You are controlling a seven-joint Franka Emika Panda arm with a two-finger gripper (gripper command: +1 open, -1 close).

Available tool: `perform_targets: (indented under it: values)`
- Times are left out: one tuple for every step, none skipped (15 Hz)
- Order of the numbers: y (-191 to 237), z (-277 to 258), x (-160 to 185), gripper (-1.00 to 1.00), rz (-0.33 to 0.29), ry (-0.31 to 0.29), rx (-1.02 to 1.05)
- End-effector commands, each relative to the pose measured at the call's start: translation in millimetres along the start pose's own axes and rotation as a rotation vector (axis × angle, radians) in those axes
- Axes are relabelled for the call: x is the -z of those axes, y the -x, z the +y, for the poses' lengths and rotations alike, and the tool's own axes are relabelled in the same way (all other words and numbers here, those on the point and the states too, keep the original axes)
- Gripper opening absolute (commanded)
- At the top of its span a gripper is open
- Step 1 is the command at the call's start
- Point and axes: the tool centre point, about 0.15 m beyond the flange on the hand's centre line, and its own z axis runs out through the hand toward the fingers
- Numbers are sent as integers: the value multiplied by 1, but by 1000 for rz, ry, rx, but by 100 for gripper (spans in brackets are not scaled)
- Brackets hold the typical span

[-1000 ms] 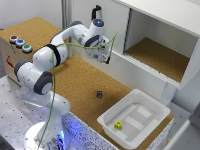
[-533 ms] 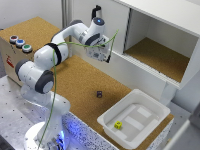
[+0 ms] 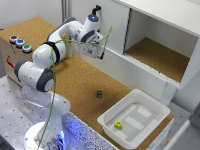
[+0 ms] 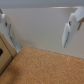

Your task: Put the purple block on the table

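Observation:
The purple block [image 3: 99, 93] is a tiny, almost black cube lying on the tan cork table [image 3: 75, 80], just off the white tray's back-left corner. My gripper [image 3: 98, 52] is raised near the white cabinet's lower front, well away from the block toward the back. Its jaws stand wide open with nothing between them. In the wrist view the gripper [image 4: 40, 35] shows two spread fingertips [image 4: 70, 27] in front of a pale wall, over cork. The block does not show in the wrist view.
A white tray [image 3: 152, 106] holding a yellow cube [image 3: 118, 125] sits at the table's front right. A white cabinet with a cork floor [image 3: 160, 57] stands at the back right. A cork-topped box with coloured buttons [image 3: 20, 42] stands at the exterior view's left.

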Motion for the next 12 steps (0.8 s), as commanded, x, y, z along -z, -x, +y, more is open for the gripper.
perform_targets:
  values:
    - [-59, -30, 27, 100, -65, 93, -118]
    - [-70, -30, 35, 100, -74, 107, -132]
    - [-79, -30, 44, 100, -78, 118, -135]
    - [-88, -29, 55, 100, -78, 139, -129]
    - [-97, -27, 67, 100, -84, 169, -122]
    - [-104, -24, 75, 100, -123, 234, -114]
    - [-109, -22, 81, 100, -130, 252, -111]
    - [-114, -21, 88, 100, -127, 262, -105]
    - [-120, -20, 93, 100, -131, 277, -98]
    - [-124, -17, 93, 100, -132, 279, -100]
    - [-128, -15, 92, 100, -134, 276, -114]
    - [-133, -14, 91, 100, -134, 290, -125]
